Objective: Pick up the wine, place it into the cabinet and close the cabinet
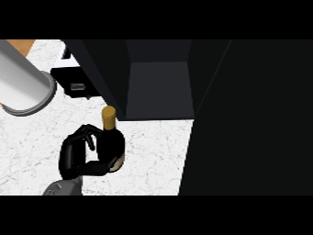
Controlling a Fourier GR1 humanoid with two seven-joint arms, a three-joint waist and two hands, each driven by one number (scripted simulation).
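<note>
One wine bottle (pixel 113 137), dark with a gold top, over the white counter (pixel 152 156); touching it or not, cannot tell. Just in front of the open cabinet (pixel 159 87), not inside, gold top pointing toward it. Hugged from the left side by the left hand (pixel 74 156), black fingers (pixel 84 134) curled round the bottle's body. Big dark cabinet door (pixel 254 114) swung out on the right. Black-and-white appliance (pixel 67 80) up by the cabinet's left edge.

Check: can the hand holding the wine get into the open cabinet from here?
Probably yes. The left hand, curled round the wine bottle, is just in front of the cabinet and its open compartment, and nothing shows between them.
</note>
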